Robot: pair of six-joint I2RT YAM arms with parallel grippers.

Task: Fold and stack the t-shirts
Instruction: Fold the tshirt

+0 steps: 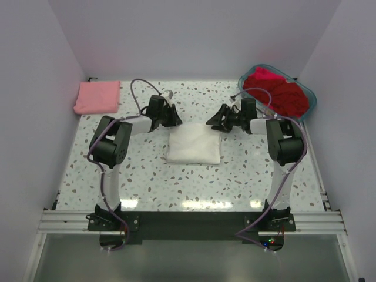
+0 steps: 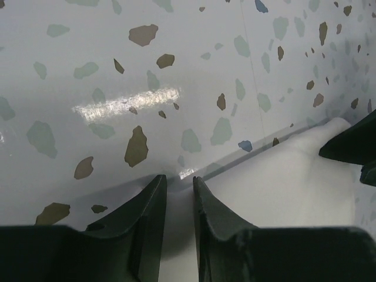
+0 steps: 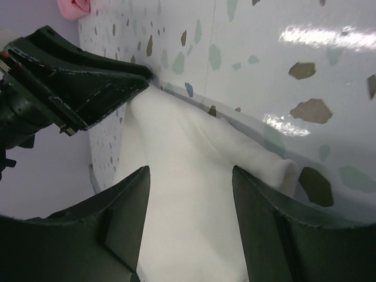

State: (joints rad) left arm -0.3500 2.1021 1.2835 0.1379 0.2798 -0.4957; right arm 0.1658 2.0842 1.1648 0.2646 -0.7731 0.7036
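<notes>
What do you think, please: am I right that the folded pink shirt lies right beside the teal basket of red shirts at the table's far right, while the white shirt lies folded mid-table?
Not quite. The top external view shows the pink shirt at the table's far left corner, well apart from the teal basket of red shirts at the far right. The white shirt does lie folded mid-table.

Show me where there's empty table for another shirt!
Bare: the near strip between the white shirt and the arm bases, and the back middle between the pink shirt and the basket. Crowded: left gripper and right gripper at the white shirt's far edge.
</notes>
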